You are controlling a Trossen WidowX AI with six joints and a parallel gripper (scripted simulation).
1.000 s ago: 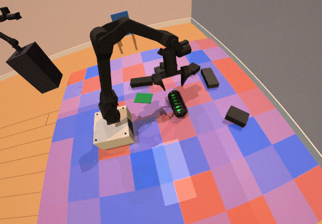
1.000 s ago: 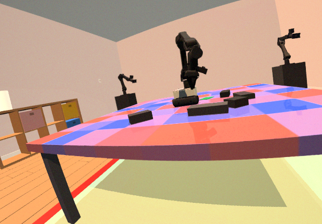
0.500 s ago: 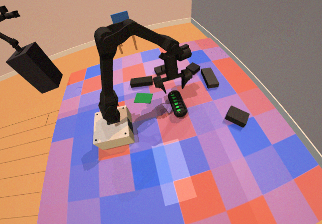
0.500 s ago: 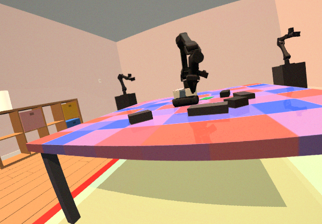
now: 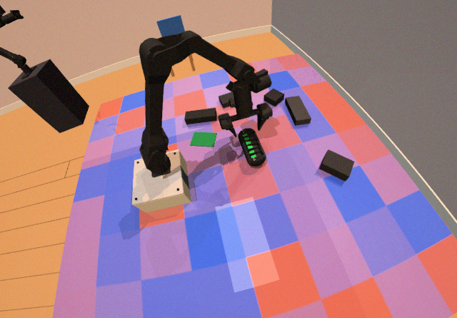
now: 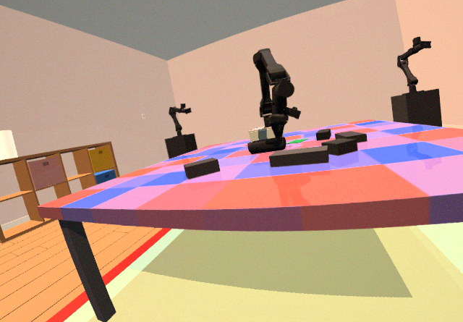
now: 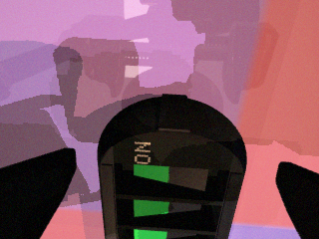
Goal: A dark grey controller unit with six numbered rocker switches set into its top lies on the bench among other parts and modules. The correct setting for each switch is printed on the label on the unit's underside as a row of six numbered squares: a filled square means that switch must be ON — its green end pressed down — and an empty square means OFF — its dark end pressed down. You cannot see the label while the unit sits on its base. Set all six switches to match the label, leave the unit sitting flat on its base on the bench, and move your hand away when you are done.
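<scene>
The dark controller unit (image 5: pixel 260 152) (image 6: pixel 261 146) (image 7: pixel 171 117) sits on its base with the rocker switches facing up. Its underside label is hidden. In the wrist view, "ON" is printed near the rounded end, on the green side. The switch nearest it (image 7: pixel 151 173) looks green end down, with its dark end raised. The second switch (image 7: pixel 151 208) looks tilted the other way, green end raised. The third is cut off at the lower edge, and the others are out of the wrist view. My gripper (image 5: pixel 247 132) (image 7: pixel 174 164) is open and empty above that end, one finger each side.
Dark blocks lie around the unit, including a long one (image 5: pixel 201 116) (image 6: pixel 323 134), another (image 5: pixel 297 110) (image 6: pixel 299 158) and one to the right (image 5: pixel 336 164) (image 6: pixel 202 168). A green square (image 5: pixel 203 138) (image 6: pixel 298 141) lies between the unit and the pale box (image 5: pixel 158 187) at my arm's base.
</scene>
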